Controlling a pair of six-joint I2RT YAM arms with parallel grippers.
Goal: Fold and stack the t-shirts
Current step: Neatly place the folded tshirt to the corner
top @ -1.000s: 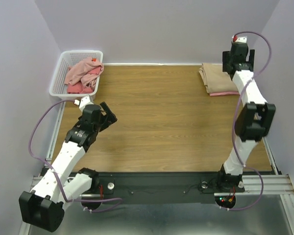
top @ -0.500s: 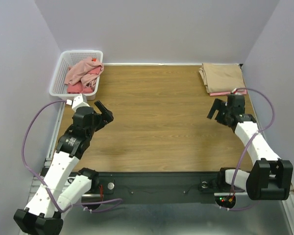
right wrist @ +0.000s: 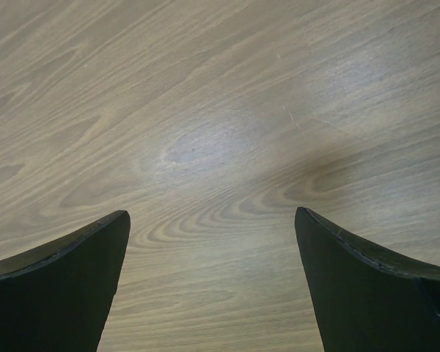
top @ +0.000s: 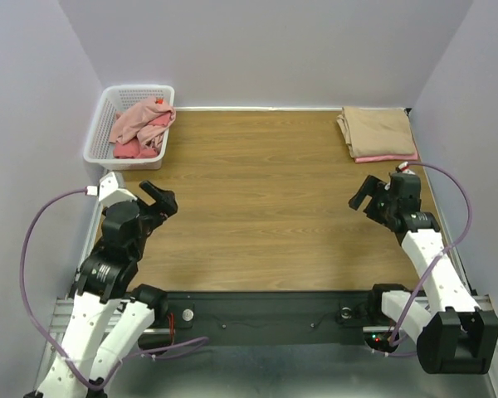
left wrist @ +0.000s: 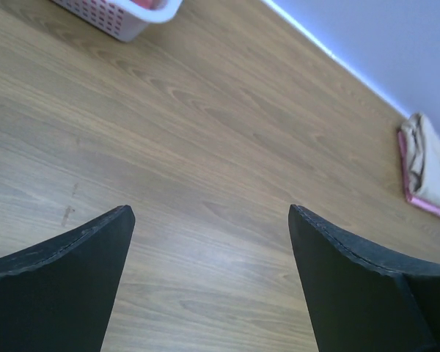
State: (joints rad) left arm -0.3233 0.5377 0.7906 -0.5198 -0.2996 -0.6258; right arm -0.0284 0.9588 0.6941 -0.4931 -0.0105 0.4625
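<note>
A folded beige t-shirt [top: 377, 131] lies at the table's far right on a folded salmon-pink t-shirt [top: 386, 157], whose edge shows beneath it. The stack also shows in the left wrist view [left wrist: 430, 167]. Crumpled dusty-pink [top: 141, 118] and red t-shirts [top: 134, 149] lie in the white basket [top: 101, 116] at the far left. My left gripper [top: 160, 198] is open and empty over the table's left side. My right gripper [top: 365, 192] is open and empty over the right side, in front of the folded stack. Both wrist views show bare wood between the fingers.
The wooden table [top: 266, 191] lies between the two arms. The basket's corner shows in the left wrist view [left wrist: 125, 15]. Pale lavender walls close the back and both sides. A black rail [top: 266, 311] runs along the near edge.
My right arm has swung down from above the folded stack to low over the table's right side. My left arm has drawn back toward the near left.
</note>
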